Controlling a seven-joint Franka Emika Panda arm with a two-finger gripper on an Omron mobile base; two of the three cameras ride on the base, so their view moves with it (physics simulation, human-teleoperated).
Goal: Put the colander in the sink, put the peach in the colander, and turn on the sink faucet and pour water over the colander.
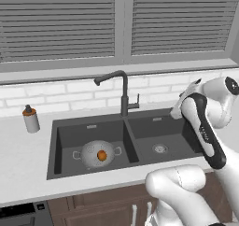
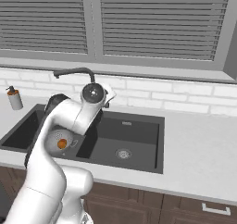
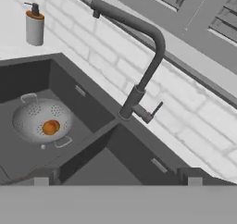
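Peach (image 1: 101, 155) sits in the colander (image 1: 97, 153) in the sink's (image 1: 88, 127) left basin; end effector (image 3: 118, 181) spread wide, empty, facing the faucet (image 3: 139, 56).

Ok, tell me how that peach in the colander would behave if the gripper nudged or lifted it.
The peach looks round and smooth, so a nudge would probably roll it, though the colander curves up around it and should keep it in. It sits small in the bowl, so it is likely light. Its smooth skin may slip between narrow fingertips; a centred grasp seems safer.
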